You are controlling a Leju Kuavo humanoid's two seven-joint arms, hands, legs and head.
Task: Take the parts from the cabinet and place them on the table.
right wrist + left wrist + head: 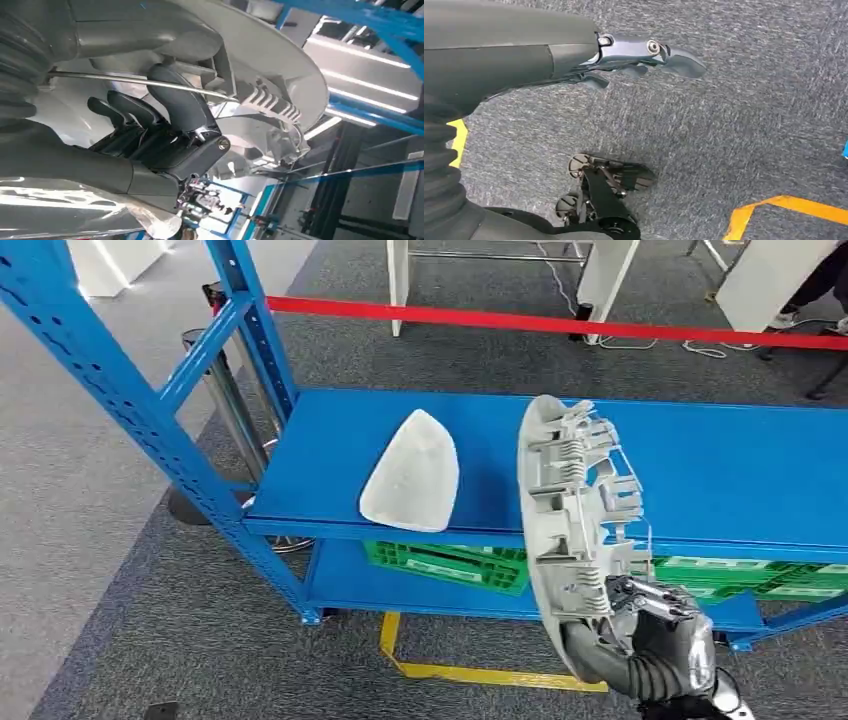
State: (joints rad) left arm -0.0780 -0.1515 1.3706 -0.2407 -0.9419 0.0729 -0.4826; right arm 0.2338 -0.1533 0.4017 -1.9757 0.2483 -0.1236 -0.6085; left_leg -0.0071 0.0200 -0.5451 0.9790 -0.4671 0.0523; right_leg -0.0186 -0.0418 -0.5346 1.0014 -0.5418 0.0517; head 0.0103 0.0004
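Head view: the right hand [655, 625] grips the lower end of a long grey ribbed part [575, 510], held upright in front of the blue shelf [700, 455], its long axis near vertical and its ribbed inner side facing right. A second, smooth triangular part [412, 472] lies flat on the shelf, its narrow tip pointing away from the robot.

Left wrist view: the left hand [639, 55] hangs over grey carpet [749, 125], fingers extended, holding nothing.

Right wrist view: dark fingers [175, 107] curl into the part's ribbed inside, around a thin metal rod [140, 81].
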